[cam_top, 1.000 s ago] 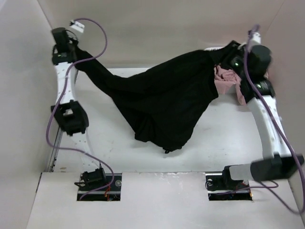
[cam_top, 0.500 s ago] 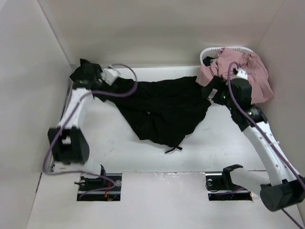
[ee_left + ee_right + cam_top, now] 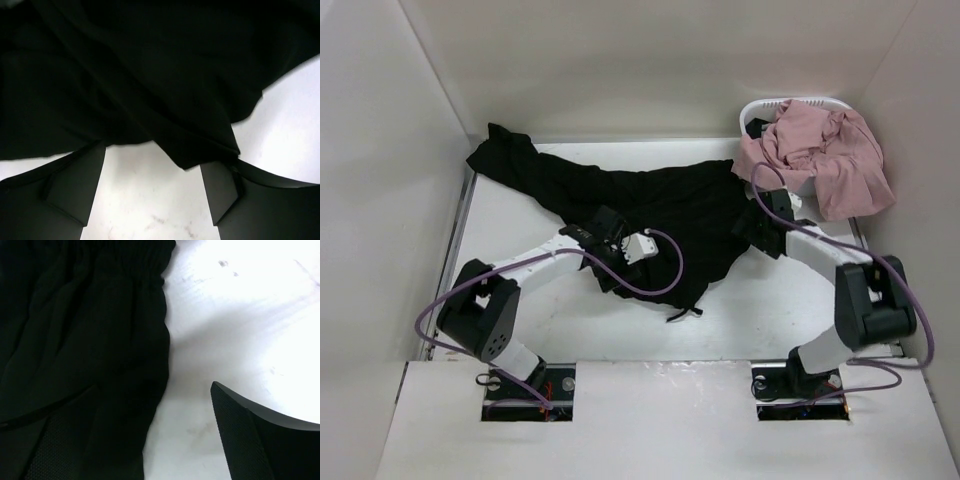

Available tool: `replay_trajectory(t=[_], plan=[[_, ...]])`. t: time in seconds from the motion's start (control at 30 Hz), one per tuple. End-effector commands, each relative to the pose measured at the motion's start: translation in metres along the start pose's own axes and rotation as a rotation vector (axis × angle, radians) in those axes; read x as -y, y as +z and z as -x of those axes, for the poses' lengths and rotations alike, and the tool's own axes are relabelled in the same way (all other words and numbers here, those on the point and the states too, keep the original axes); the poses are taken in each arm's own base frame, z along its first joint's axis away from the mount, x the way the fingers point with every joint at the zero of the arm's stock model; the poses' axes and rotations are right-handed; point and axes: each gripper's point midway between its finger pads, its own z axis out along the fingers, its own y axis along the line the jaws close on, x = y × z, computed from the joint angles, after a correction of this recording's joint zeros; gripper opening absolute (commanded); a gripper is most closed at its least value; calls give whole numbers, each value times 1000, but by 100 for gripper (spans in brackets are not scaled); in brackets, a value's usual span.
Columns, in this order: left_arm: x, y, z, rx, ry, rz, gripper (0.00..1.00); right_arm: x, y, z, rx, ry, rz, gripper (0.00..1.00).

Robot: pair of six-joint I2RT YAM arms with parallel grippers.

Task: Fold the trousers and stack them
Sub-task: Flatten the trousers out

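When viewed from above, sprawled on the table (image 3: 790, 300): black trousers (image 3: 665, 205), stretched lengthwise from the far-left corner to the waist end at right, near the basket (image 3: 760, 105) of pink clothing (image 3: 825, 150). Low at the bunched near edge, left gripper (image 3: 610, 250); at the waist end, right gripper (image 3: 772, 222), the nearer to the waistband.

From the left wrist: fingers (image 3: 75, 185) spread apart, pinching nothing, cloth edge overlapping the tips.

From the right wrist: fingers (image 3: 255, 440) likewise parted, gripping nothing, elastic waistband (image 3: 142, 262) ahead and leftward. Probably a grasp at each end next.
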Motion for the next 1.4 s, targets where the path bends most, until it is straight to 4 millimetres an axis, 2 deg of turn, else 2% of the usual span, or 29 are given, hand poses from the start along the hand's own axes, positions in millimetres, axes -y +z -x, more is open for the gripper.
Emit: replay_trajectory(t=[0.0, 0.03, 0.1, 0.17, 0.2, 0.23, 0.27, 0.3, 0.33, 0.37, 0.47, 0.53, 0.6, 0.63, 0.67, 0.73, 0.8, 0.87, 0.93, 0.97, 1.0, 1.03, 1.1, 1.17, 1.2, 1.23, 1.3, 1.33, 1.37], plan=[[-30, 0, 41, 142, -76, 128, 73, -38, 17, 38, 93, 60, 66, 91], [-34, 2, 41, 146, -98, 137, 73, -42, 22, 35, 80, 54, 62, 78], [-33, 7, 41, 148, -131, 124, 70, -46, 28, 31, 61, 62, 59, 65], [-26, 13, 40, 148, -143, 85, 61, -49, 32, 25, 27, 88, 84, 54], [-22, 16, 39, 146, -148, 64, 47, -51, 33, 22, 9, 95, 99, 44], [-21, 19, 38, 144, -155, 60, 23, -50, 34, 20, -1, 102, 111, 31], [-22, 20, 36, 144, -169, 67, 9, -51, 33, 18, -7, 103, 120, 17], [-28, 19, 32, 136, -185, 88, 3, -50, 31, 17, -9, 106, 127, 5], [-36, 14, 27, 132, -197, 120, 0, -51, 25, 16, -5, 107, 137, 0], [-47, 6, 20, 127, -214, 160, 0, -51, 18, 18, 8, 109, 148, 0], [-94, -45, -9, 146, -281, 322, 0, -55, -23, 19, 62, 88, 205, 0], [-122, -94, -36, 138, -293, 437, 0, -58, -58, 13, 109, 70, 244, 0], [-137, -140, -58, 117, -276, 524, 0, -63, -89, -3, 133, 36, 276, 0], [-144, -174, -68, 101, -255, 577, 0, -65, -103, -13, 140, 19, 290, 0], [-147, -193, -72, 91, -241, 607, 0, -66, -114, -23, 138, 7, 297, 0], [-151, -245, -73, 65, -188, 665, 0, -66, -131, -49, 111, -17, 294, 0], [-151, -277, -66, 51, -149, 677, 0, -64, -140, -70, 84, -33, 288, 0], [-153, -298, -55, 43, -103, 671, 1, -59, -145, -87, 66, -50, 274, 0], [-160, -297, -40, 38, -47, 640, 4, -52, -144, -95, 64, -52, 252, 0], [-163, -282, -31, 28, -10, 599, 6, -50, -144, -97, 65, -51, 248, 0], [-168, -263, -24, 10, 29, 556, 7, -49, -145, -95, 68, -47, 250, 0], [-177, -231, -19, -11, 63, 495, 10, -50, -147, -89, 82, -37, 254, 0], [-194, -183, -14, -32, 91, 432, 15, -53, -153, -75, 115, -30, 263, 0], [-228, -132, -3, -32, 79, 424, 25, -55, -159, -54, 165, -28, 264, 0], [-249, -116, 11, -5, 53, 458, 35, -56, -163, -42, 190, -22, 263, 0], [-269, -110, 24, 27, -1, 516, 43, -55, -167, -29, 215, -15, 259, 0], [-297, -127, 51, 129, -131, 634, 59, -52, -174, -5, 262, -6, 249, 0], [-298, -143, 63, 190, -183, 659, 66, -50, -177, 3, 276, -3, 246, 0], [-296, -161, 70, 259, -225, 662, 69, -48, -178, 9, 287, -4, 241, 0]])
